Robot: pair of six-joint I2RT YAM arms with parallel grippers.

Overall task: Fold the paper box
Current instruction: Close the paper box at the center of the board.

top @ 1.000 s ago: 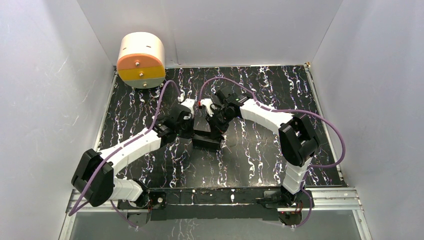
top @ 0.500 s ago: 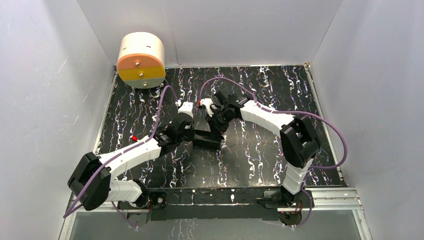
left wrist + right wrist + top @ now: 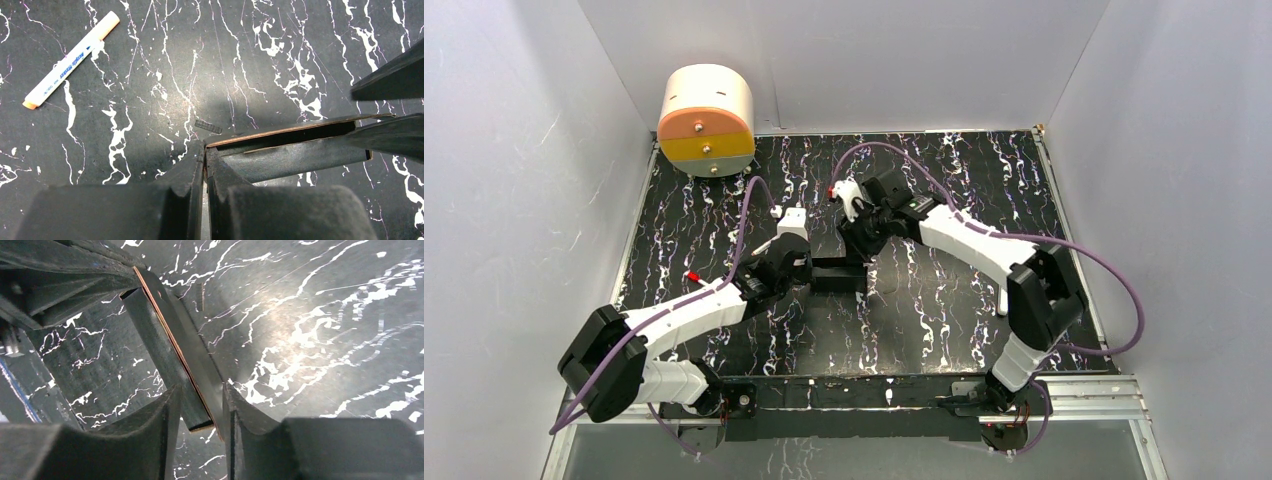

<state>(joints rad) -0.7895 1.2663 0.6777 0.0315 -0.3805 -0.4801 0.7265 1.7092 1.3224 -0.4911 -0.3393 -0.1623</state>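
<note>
The paper box (image 3: 836, 275) is a flattened black card sleeve, held just above the middle of the marbled table. My left gripper (image 3: 804, 268) is shut on its left edge. In the left wrist view the jaws (image 3: 205, 152) pinch the card's corner and the box (image 3: 290, 150) stretches away to the right. My right gripper (image 3: 861, 252) is opening at the other end from behind. In the right wrist view its fingers (image 3: 200, 412) stand apart on either side of the box (image 3: 165, 345), which shows a brown cut edge.
A white and orange marker pen (image 3: 70, 60) lies on the table left of the box. A small black strip (image 3: 207, 126) lies just beyond the left jaws. A cream and orange round container (image 3: 707, 120) stands at the back left corner. Grey walls enclose the table.
The left gripper has turned. The right gripper has shifted back, its elbow swinging right. The box now lies level between them.
</note>
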